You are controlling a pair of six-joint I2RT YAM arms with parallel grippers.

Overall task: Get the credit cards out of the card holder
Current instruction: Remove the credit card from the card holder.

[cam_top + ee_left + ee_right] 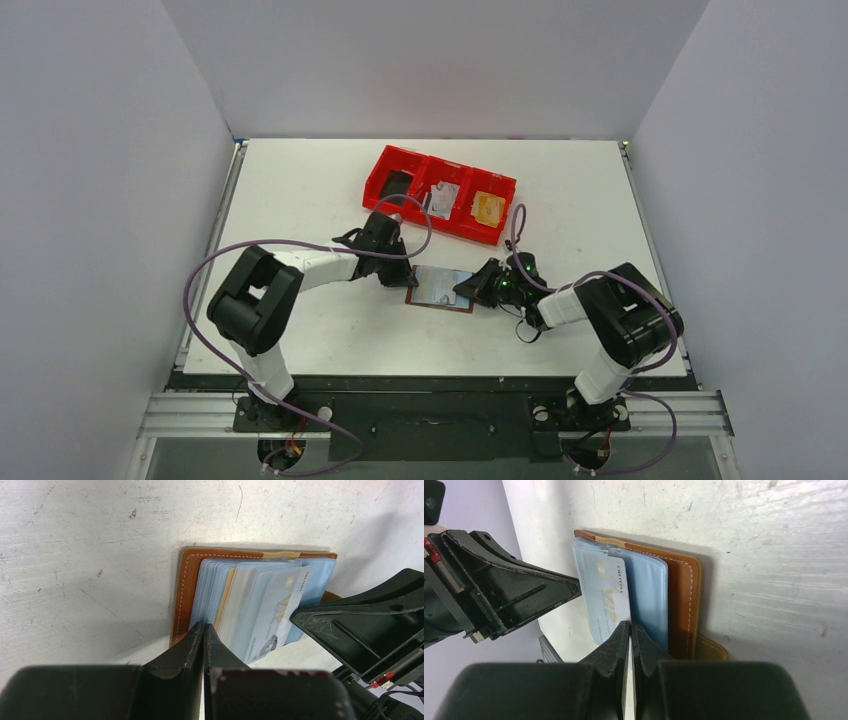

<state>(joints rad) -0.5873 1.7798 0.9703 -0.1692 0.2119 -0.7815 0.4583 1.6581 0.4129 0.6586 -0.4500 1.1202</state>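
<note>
The brown leather card holder (440, 289) lies open and flat on the table, its clear blue sleeves fanned upward (181, 595) (684, 600). A light blue credit card (280, 605) (606, 597) printed "VIP" pokes partway out of a sleeve. A tan edge (227, 592) shows between the sleeves. My left gripper (404, 277) (205, 626) is shut, its tips pressing on the sleeves at the holder's left side. My right gripper (467, 290) (630, 625) is also shut, its tips pinching the protruding card's edge.
A red three-compartment tray (378, 175) stands just behind the holder, with a dark item, a grey card and an orange-gold item in it. White walls enclose the table on three sides. The two grippers face each other a card's width apart.
</note>
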